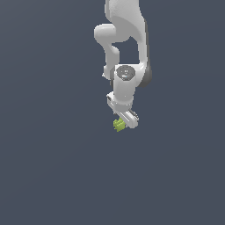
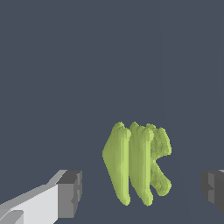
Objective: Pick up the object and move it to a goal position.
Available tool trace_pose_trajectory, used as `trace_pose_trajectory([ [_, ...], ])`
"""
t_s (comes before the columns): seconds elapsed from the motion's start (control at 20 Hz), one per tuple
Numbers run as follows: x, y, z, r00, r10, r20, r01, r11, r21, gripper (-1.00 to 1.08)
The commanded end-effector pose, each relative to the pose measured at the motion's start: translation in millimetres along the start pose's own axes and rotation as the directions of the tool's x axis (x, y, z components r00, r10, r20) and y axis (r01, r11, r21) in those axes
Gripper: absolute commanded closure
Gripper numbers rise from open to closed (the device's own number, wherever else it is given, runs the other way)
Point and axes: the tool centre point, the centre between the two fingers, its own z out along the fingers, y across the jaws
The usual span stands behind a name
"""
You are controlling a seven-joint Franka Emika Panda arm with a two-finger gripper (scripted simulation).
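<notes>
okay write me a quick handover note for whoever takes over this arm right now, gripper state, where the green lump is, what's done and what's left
Gripper: open, fingers either side of the small lime-green bumpy lump, with gaps on both sides in the wrist view; not touching it.
Lump: in the exterior view it shows just at the white gripper's tip, on the plain dark grey ground.
Done: arm lined up over the lump.
Left: close on it, lift, carry to the goal. No goal marker shows in either view.

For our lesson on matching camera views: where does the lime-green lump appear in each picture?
Exterior view: the lime-green lump sits near the middle, right at the tip of the white pincer.
Wrist view: it fills the lower middle, between the two dark fingertips, touching neither.
Shared landmark: the pincer.
</notes>
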Motion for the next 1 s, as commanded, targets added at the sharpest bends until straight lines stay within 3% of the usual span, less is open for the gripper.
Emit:
trace_pose_trajectory([
  [0.0, -1, 1, 1, 1.000, 0.013, 0.000, -0.013, 1.000, -0.001, -0.92],
  [0.35, -1, 1, 6, 1.000, 0.012, 0.000, -0.012, 1.000, -0.001, -0.92],
  [0.95, -2, 1, 50, 1.000, 0.016, 0.000, -0.016, 1.000, -0.001, -0.92],
])
